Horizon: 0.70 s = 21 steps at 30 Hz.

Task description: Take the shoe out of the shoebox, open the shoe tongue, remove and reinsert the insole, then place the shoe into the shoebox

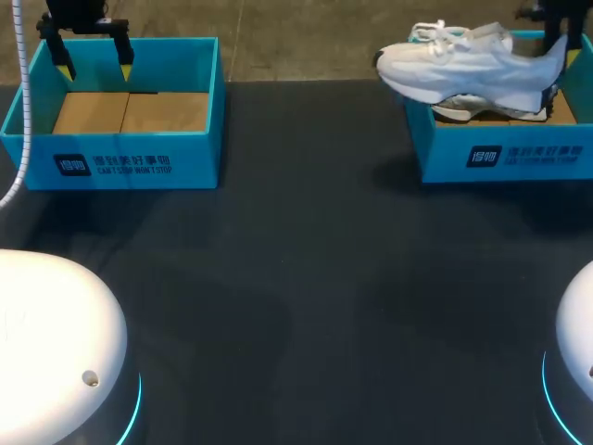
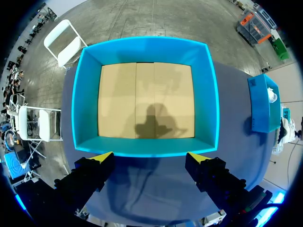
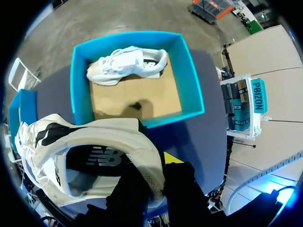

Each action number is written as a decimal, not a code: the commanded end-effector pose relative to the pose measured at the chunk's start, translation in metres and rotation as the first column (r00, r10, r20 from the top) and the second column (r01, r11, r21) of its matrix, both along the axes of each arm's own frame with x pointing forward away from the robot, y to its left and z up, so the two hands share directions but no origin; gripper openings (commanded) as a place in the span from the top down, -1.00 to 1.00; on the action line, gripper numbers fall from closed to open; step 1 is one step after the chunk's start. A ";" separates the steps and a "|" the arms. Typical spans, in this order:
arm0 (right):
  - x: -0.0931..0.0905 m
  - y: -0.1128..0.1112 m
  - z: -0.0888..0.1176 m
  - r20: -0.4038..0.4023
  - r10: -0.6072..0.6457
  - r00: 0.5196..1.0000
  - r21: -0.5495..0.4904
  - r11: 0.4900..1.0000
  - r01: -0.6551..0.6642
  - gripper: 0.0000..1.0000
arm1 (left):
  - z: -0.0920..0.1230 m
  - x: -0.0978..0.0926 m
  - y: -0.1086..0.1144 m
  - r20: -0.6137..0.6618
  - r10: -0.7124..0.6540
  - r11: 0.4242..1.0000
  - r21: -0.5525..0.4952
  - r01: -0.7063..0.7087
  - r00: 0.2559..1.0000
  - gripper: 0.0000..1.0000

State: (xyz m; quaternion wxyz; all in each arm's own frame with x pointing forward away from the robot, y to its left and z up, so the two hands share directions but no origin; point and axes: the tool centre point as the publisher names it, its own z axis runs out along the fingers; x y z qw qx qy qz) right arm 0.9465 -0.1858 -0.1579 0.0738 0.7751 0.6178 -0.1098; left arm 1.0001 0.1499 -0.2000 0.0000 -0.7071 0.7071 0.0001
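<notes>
A white sneaker [image 1: 463, 65] hangs tilted in the air over the right blue shoebox [image 1: 505, 153], toe pointing left. My right gripper [image 1: 561, 51] is shut on its heel. In the right wrist view the gripper [image 3: 154, 176] pinches the heel collar of the sneaker [image 3: 94, 142] from both sides. Below it, a second white shoe [image 3: 125, 64] lies against the far wall of the shoebox [image 3: 191, 71]. My left gripper [image 1: 94, 67] hovers open over the left blue shoebox [image 1: 120, 162]. That shoebox [image 2: 147, 49] shows only a bare cardboard floor ahead of the open left gripper [image 2: 150, 158].
The dark table top [image 1: 296, 260] stretches between the two boxes and toward the front. White rounded robot bases sit at the front left [image 1: 46, 343] and front right [image 1: 579, 334]. A white cable [image 1: 26, 111] hangs beside the left box.
</notes>
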 end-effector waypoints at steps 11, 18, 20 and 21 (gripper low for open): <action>-0.081 0.085 0.008 0.070 0.036 0.997 -0.049 0.998 -0.033 1.00 | 0.000 0.000 0.000 0.000 0.000 1.000 0.000 0.000 1.000 -1.00; -0.119 0.128 0.007 0.073 0.052 0.996 -0.058 0.997 -0.048 1.00 | 0.000 0.000 0.000 0.000 0.000 1.000 0.000 0.000 1.000 -1.00; -0.129 0.140 0.006 0.075 0.050 0.996 -0.049 0.998 -0.046 1.00 | 0.000 0.000 0.000 0.000 0.000 1.000 0.000 0.000 1.000 -1.00; -0.135 0.147 0.005 0.076 0.050 0.996 -0.049 0.998 -0.047 1.00 | 0.000 0.000 0.000 0.000 0.000 1.000 0.000 0.000 1.000 -1.00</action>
